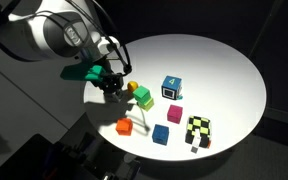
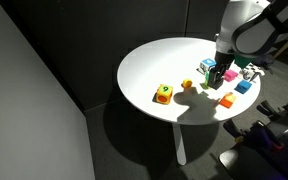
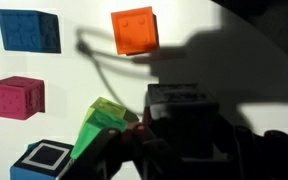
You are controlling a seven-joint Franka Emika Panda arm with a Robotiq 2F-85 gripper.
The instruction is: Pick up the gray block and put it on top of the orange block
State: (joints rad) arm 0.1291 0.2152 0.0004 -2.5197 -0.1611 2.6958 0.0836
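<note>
The gray block [image 3: 182, 108] is a dark cube in shadow between my gripper's fingers in the wrist view. My gripper [image 1: 112, 84] is shut on it and hangs over the near-left part of the round white table [image 1: 219, 60]. It also shows in an exterior view [image 2: 216, 73]. The orange block [image 1: 124, 126] sits on the table in front of the gripper. In the wrist view the orange block [image 3: 134, 30] lies at the top, apart from the held block. It also shows in an exterior view [image 2: 226, 99].
A green-yellow block [image 1: 140, 96] [image 3: 102, 125] lies right beside the gripper. A blue cube marked with a number [image 1: 171, 88], a magenta cube [image 1: 174, 114], a plain blue cube [image 1: 161, 134] and a multicoloured block [image 1: 198, 130] stand around. The table edge is close to the orange block.
</note>
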